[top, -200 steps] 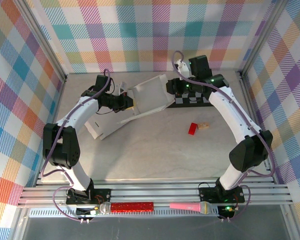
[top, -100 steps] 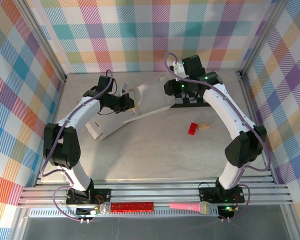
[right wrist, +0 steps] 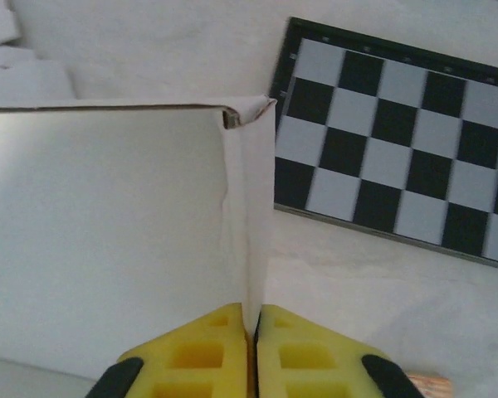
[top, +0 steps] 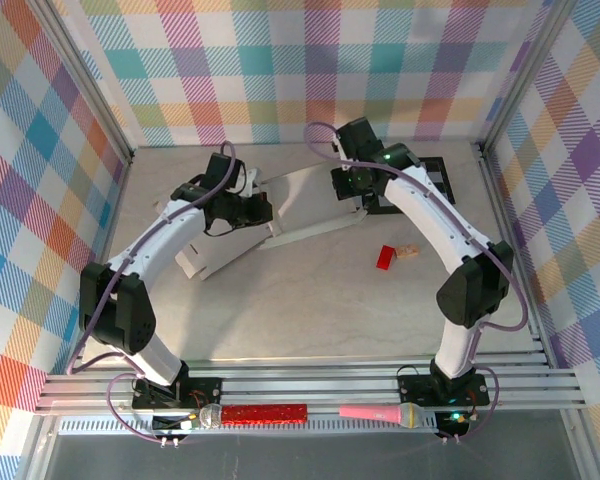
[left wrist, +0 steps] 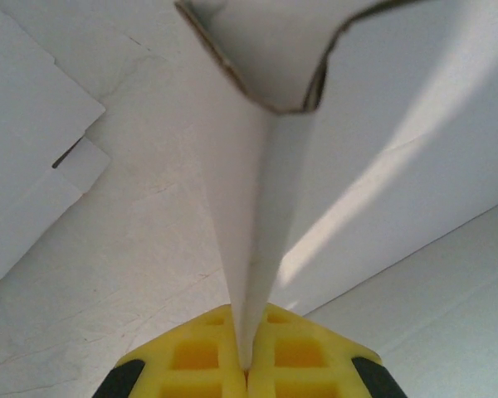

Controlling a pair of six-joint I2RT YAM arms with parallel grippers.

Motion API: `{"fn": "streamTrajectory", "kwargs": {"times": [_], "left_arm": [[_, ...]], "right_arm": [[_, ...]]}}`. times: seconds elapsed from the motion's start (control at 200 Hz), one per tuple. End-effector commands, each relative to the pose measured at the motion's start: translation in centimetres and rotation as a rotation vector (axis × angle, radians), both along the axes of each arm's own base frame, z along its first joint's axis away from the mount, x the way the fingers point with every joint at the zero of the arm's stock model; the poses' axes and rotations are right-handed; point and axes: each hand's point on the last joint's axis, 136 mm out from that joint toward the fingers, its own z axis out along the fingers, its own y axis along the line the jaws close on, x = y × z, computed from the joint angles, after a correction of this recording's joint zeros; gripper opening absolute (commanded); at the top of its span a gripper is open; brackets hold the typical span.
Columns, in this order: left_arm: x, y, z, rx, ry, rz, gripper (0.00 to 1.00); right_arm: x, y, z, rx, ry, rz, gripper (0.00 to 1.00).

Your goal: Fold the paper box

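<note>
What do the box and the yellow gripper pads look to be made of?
Paper box: thin cardboard, matte white faces, with a brown core showing at the cut edge. Pads: yellow moulded plastic or rubber, can't tell which, semi-matte, with square recesses.

White paper box lies half-folded, flaps raised.
</note>
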Motion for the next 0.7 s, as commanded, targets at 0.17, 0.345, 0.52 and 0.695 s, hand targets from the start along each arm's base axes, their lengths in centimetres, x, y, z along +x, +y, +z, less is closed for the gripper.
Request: {"fn": "streamTrajectory", "kwargs": {"times": [0.17, 0.345, 0.52, 0.695], "left_arm": [[-1.3, -2.3, 5.3, 0.069, -0.252, -0.027, 0.0], [-1.8, -2.5, 6.1, 0.124, -0.317, -0.009, 0.0], [-2.3, -1.9, 5.4, 0.187, -0.336, 0.036, 0.0], [-2.7, -2.1, 4.9, 0.167, -0.338, 0.056, 0.0]], "right_arm": [[-0.7, -1.1, 0.5, -0.106, -0.059, -0.145, 0.0], [-1.0, -1.2, 0.7, -0.111, -0.072, -0.162, 0.0], [-1.9, -3.0, -0.1, -0.218, -0.079, -0.293, 0.0], [-3.1, -4.0, -0.3, -0.379, -0.152, -0.411, 0.0]]}}
